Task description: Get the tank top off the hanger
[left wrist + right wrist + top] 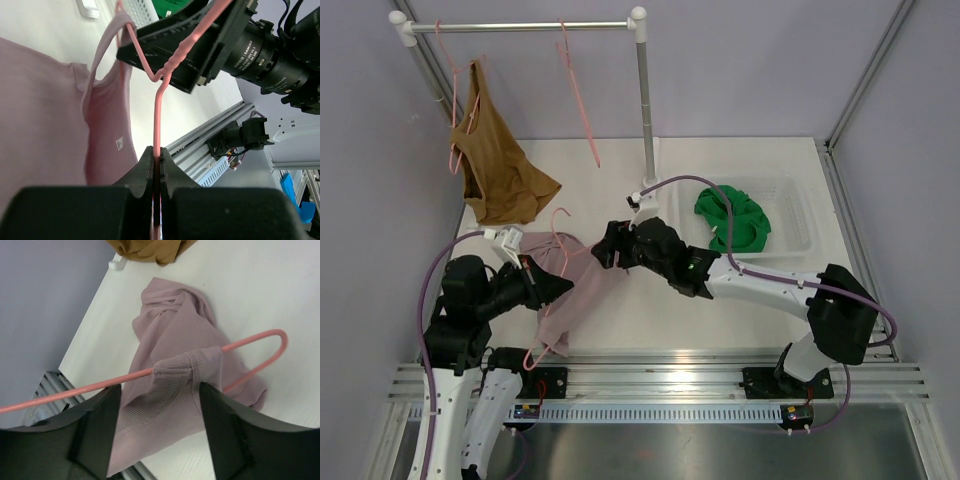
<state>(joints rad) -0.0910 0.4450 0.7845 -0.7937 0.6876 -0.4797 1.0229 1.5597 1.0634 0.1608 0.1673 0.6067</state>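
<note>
A mauve tank top (575, 285) lies crumpled on the white table, still threaded on a pink wire hanger (558, 222). My left gripper (548, 288) is shut on the hanger wire (157, 115), beside the top's shoulder (100, 125). My right gripper (607, 250) is open; its fingers (100, 425) stand wide on either side of one strap (187, 372) that is bunched on the hanger wire (95, 386). The rest of the top (175, 315) lies on the table beyond it. The right gripper also shows in the left wrist view (195, 50), just above the hanger's bend.
A brown tank top (500, 170) hangs on a hanger from the rack at back left, beside an empty pink hanger (578, 95). The rack's post (646, 100) stands mid-back. A white basket (800, 215) holds a green garment (732, 218) at the right.
</note>
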